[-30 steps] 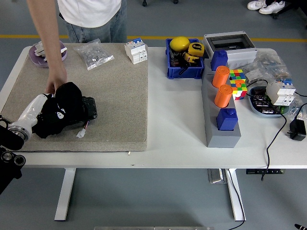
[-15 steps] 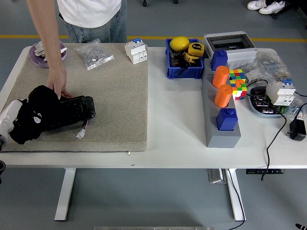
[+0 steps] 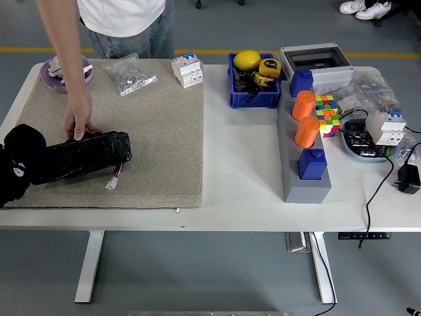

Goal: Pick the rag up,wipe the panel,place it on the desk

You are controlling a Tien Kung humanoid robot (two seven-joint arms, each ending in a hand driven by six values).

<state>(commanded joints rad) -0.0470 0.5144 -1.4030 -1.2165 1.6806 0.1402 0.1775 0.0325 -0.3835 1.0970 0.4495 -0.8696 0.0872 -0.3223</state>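
The black rag [image 3: 22,163] is bunched at the table's far left edge, over the left end of the black panel [image 3: 85,153]. The panel lies flat on the tan mat [image 3: 161,141]. My left hand [image 3: 13,172] is under the rag and holds it; the rag hides the hand itself. A person stands at the far side and presses a hand [image 3: 79,122] on the panel's top edge, holding it still. A small white connector [image 3: 112,184] on a wire hangs from the panel's right end. My right arm is out of view.
On the mat's far edge are a purple bowl of white parts, a bag of small parts [image 3: 130,74] and a white breaker [image 3: 187,70]. To the right are a blue bin [image 3: 252,99], a grey stand [image 3: 304,178] with orange cylinders, and a colour cube [image 3: 325,112].
My left hand has dragged the rag leftwards along the panel to the table's left edge, and my forearm has left the view. The person's hand stays on the panel.
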